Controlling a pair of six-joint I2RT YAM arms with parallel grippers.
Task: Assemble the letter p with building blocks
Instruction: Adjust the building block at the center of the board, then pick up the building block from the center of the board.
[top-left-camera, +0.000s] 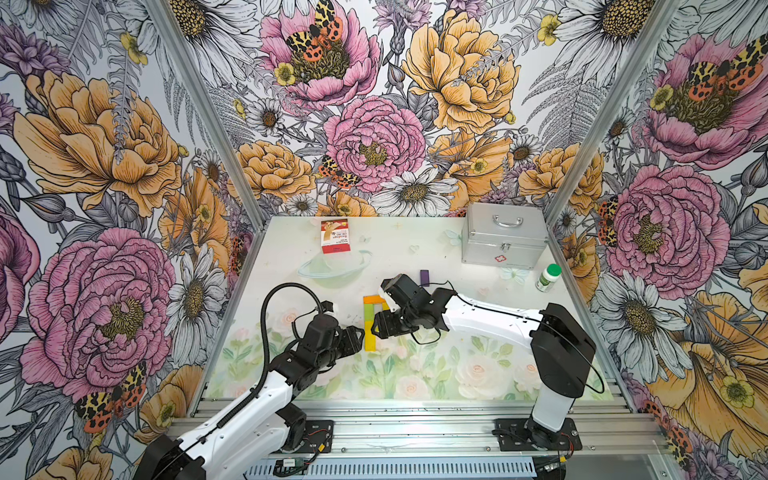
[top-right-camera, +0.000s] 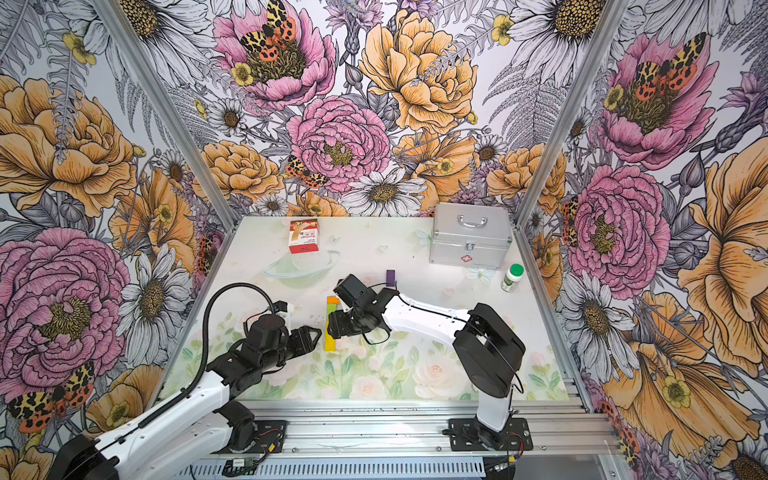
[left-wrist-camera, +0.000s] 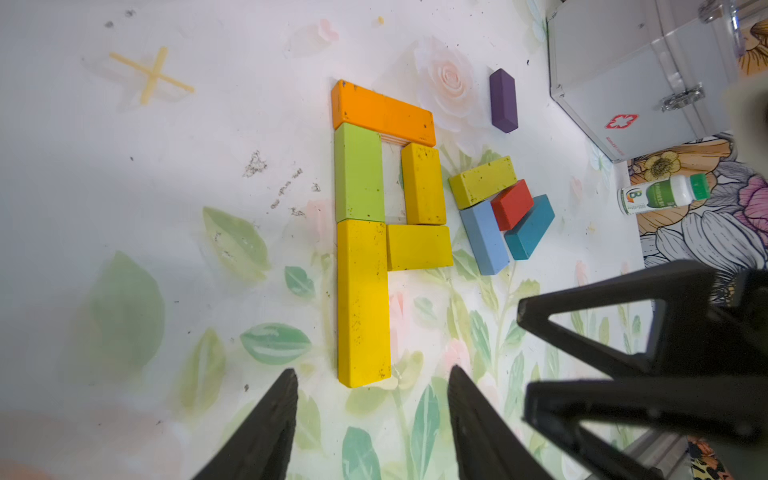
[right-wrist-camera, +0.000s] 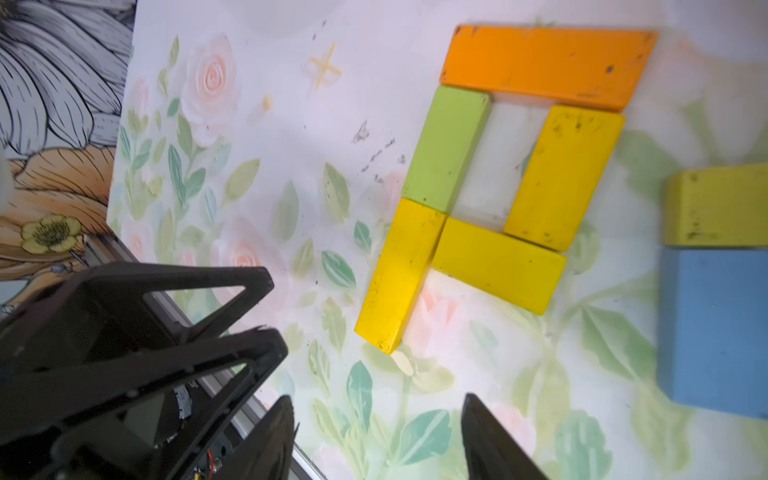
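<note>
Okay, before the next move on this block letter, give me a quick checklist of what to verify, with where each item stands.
1. The left end effector is open and empty: ok.
2. The right end effector is open and empty: ok.
3. Stem joined, green block butting the long yellow block: ok.
4. Bowl closed by the orange block, outer yellow block and lower yellow block: ok.
5. Spare olive block and purple block lie apart from the letter: ok.
6. Both end effectors clear of the long yellow block: cannot tell.

Bright even light, soft shadows, left claw (left-wrist-camera: 372, 370) blurred, edges warped
</note>
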